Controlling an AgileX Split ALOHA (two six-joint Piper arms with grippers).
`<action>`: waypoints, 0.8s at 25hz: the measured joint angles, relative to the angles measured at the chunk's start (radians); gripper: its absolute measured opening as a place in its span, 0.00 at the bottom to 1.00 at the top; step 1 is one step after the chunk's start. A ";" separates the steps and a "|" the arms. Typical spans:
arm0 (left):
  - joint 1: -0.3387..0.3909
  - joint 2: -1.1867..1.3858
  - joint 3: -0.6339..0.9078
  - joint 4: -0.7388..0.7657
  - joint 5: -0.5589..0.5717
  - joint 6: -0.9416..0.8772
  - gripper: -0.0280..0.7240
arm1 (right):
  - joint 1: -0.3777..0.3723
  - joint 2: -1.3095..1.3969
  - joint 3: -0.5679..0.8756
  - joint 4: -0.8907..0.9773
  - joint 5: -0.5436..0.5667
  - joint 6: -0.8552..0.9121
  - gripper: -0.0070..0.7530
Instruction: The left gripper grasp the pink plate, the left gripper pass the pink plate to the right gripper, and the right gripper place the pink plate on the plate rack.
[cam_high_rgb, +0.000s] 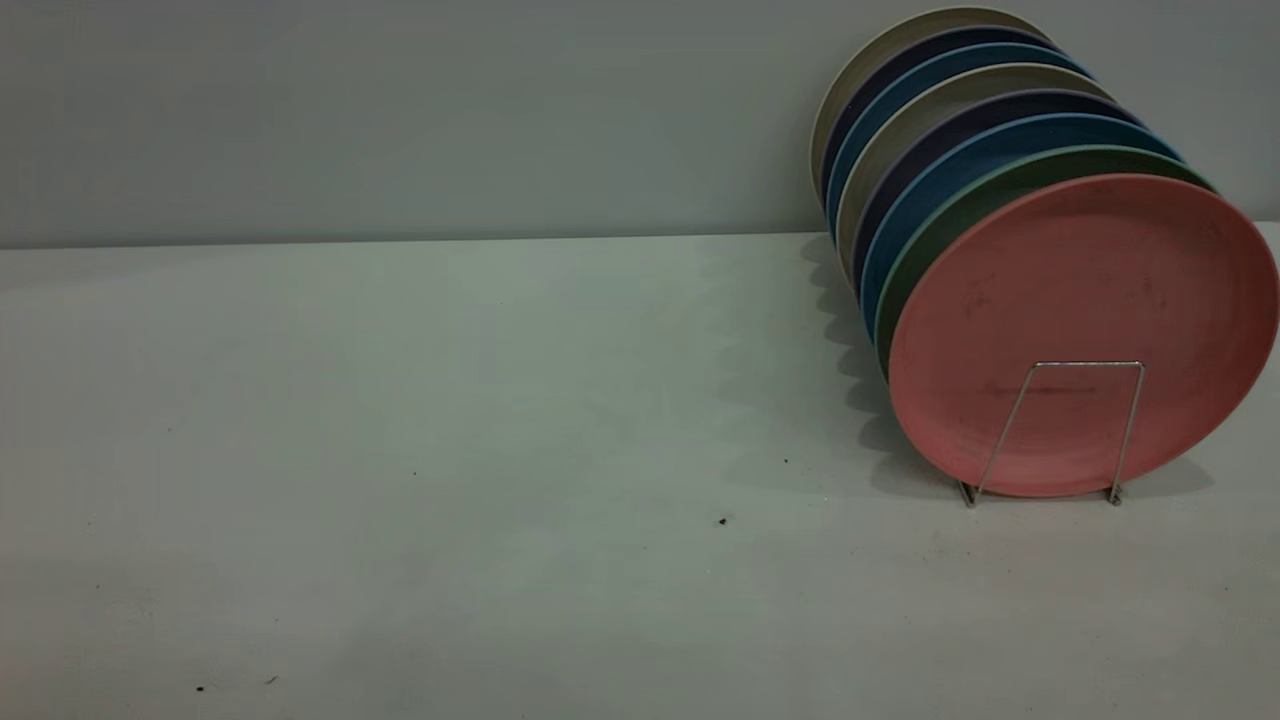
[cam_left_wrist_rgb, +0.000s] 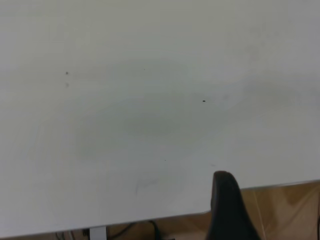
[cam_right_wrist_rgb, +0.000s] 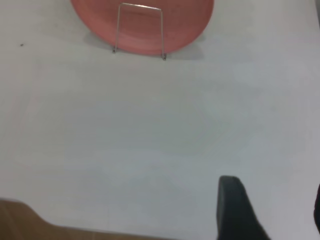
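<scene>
So from what you've got here, the job looks basically done. The pink plate (cam_high_rgb: 1080, 320) is standing on edge at the front of the plate rack (cam_high_rgb: 1060, 430), leaning back against a row of other plates (cam_high_rgb: 960, 130) in green, blue, dark purple and beige. One wire loop of the rack crosses in front of its lower half, and the right wrist view shows the same thing from farther back: plate upright, loop in front, feet on the white table (cam_high_rgb: 400, 450).

Neither arm shows up in the outside view at all. The left gripper (cam_left_wrist_rgb: 227, 207) only shows one dark fingertip, hanging over the near table edge with nothing but bare tabletop ahead of it. Same deal for the right gripper (cam_right_wrist_rgb: 235, 210): one dark finger visible, well apart from the rack. The left one is open and you can't tell how wide the right one is spread, but neither has anything in it that I can see.

My read: grasp, handover and placing are all finished, both arms look pulled back, nothing left to do.
</scene>
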 joint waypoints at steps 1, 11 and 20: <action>-0.001 0.000 0.000 0.000 0.000 0.000 0.66 | 0.000 0.000 0.000 0.000 0.000 0.002 0.53; -0.001 0.000 0.000 0.000 0.000 -0.001 0.66 | 0.000 0.000 0.000 0.000 0.000 0.007 0.53; -0.001 -0.091 0.000 0.000 0.000 -0.001 0.66 | -0.034 -0.092 0.000 0.000 0.002 0.007 0.53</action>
